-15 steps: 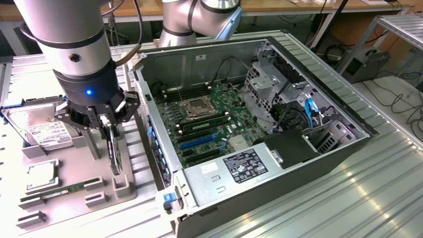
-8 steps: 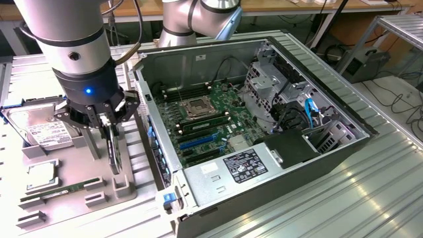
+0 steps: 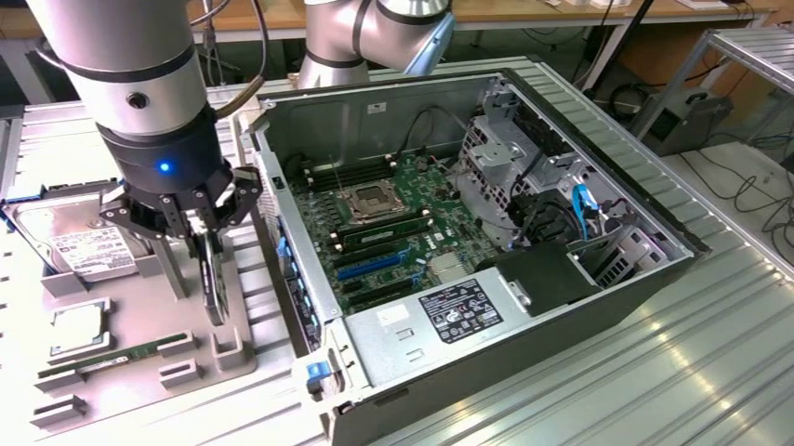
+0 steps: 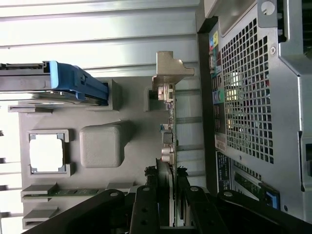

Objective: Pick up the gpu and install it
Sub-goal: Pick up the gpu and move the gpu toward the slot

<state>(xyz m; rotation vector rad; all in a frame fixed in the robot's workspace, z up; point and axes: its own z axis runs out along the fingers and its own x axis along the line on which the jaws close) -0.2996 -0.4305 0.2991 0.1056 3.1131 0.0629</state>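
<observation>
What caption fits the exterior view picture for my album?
Gripper holding the gpu above the grey tray beside the open computer.

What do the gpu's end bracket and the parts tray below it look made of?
The end bracket looks like bare sheet metal: pale dull sheen, folded tab at the end. The parts tray looks like matte grey plastic, probably moulded: uniform colour, rounded blocky slots.
</observation>
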